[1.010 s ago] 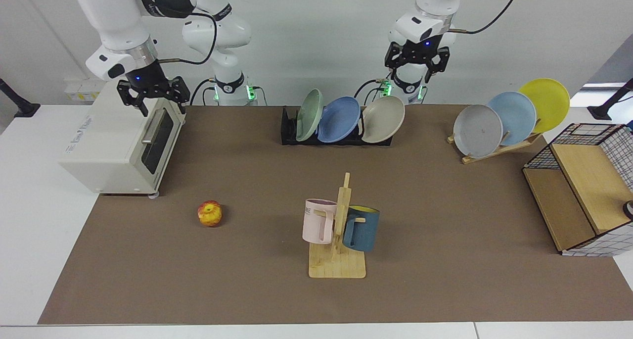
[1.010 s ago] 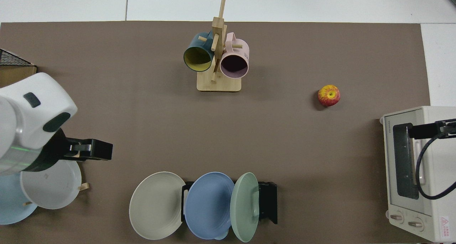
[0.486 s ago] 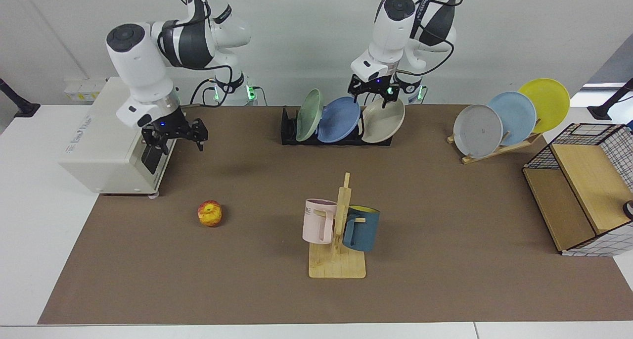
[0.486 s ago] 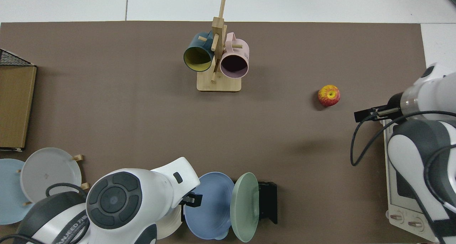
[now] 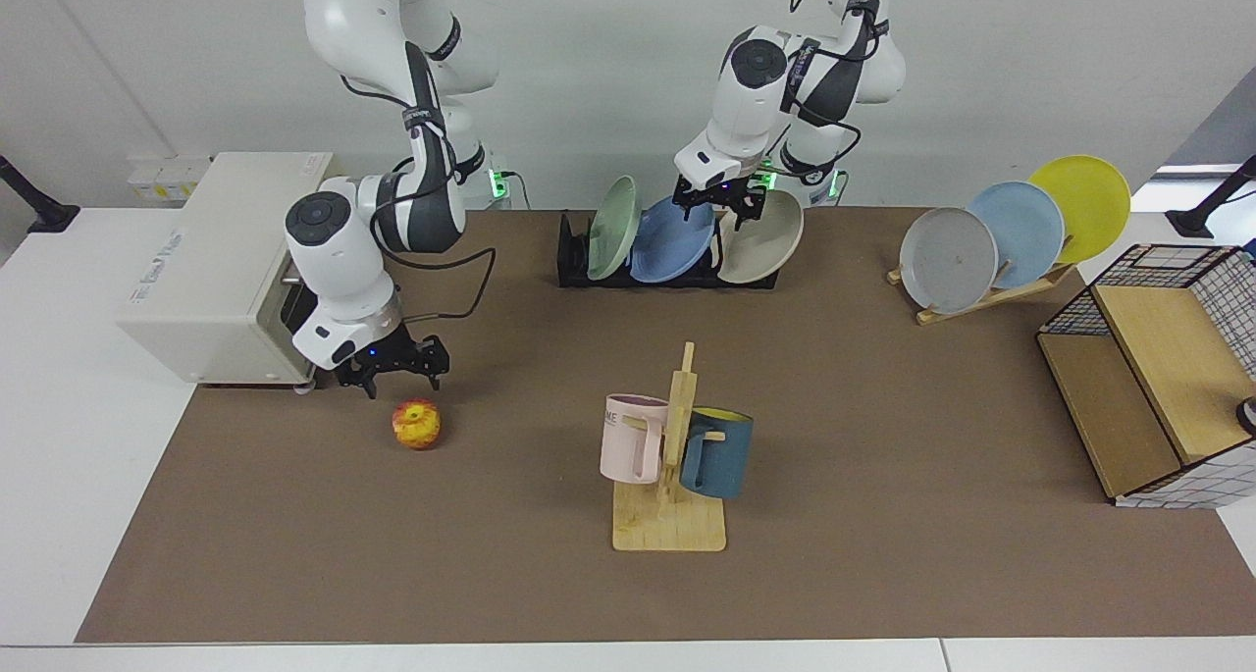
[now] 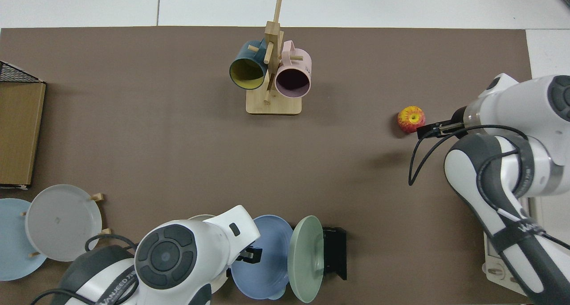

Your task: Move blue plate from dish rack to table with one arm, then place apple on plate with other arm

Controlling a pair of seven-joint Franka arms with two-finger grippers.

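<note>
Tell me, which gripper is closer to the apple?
The right gripper: it hovers open just behind and above the apple. The left gripper is far off, at the blue plate in the dish rack.

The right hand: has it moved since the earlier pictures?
Yes. The right hand has come down and forward from the toaster oven and now hangs open beside the apple, not gripping it.

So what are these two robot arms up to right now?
The left gripper is at the top edge of the blue plate, which stands in the black dish rack between a green and a beige plate. The right gripper, fingers open, hovers just behind the apple on the table. Nothing has been lifted yet.
</note>
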